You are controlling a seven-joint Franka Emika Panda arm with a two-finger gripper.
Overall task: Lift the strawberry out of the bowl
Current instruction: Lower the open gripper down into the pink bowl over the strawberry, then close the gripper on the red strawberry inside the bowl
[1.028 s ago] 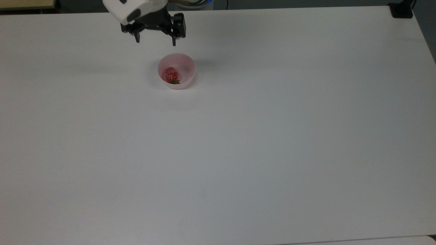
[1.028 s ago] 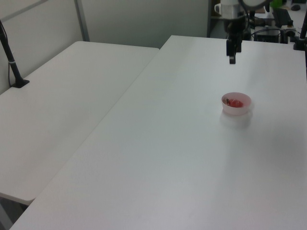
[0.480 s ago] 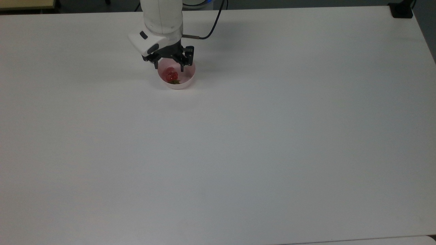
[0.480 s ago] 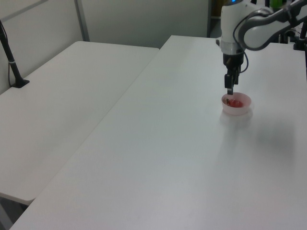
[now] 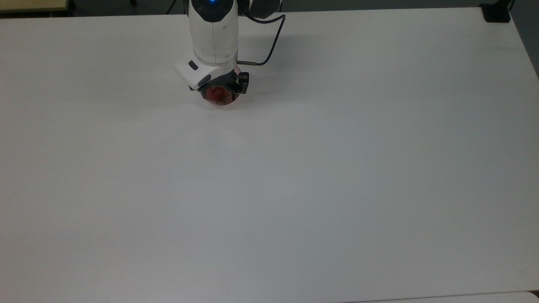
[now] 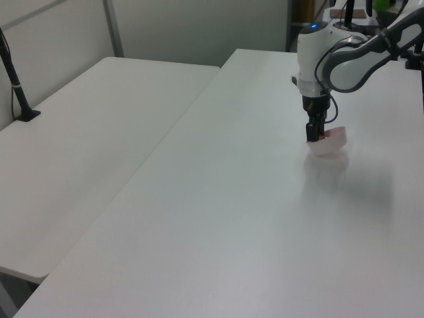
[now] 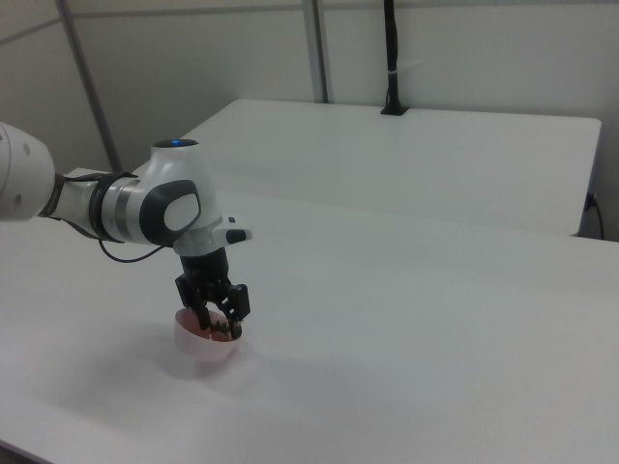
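The gripper (image 5: 220,93) is lowered into the bowl (image 5: 223,104) in the top view's upper part, a little left of centre; the strawberry (image 5: 217,94) is seen between its parted fingers, whether gripped cannot be told.

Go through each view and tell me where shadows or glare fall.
Top view: soft, even light on the table, a faint grey shadow beside the arm and cable, no glare. Left view: a diffuse shadow spreads on the table toward the left view's right of the bowl. Right view: a pale shadow lies toward the right view's left of the bowl, under the tool.
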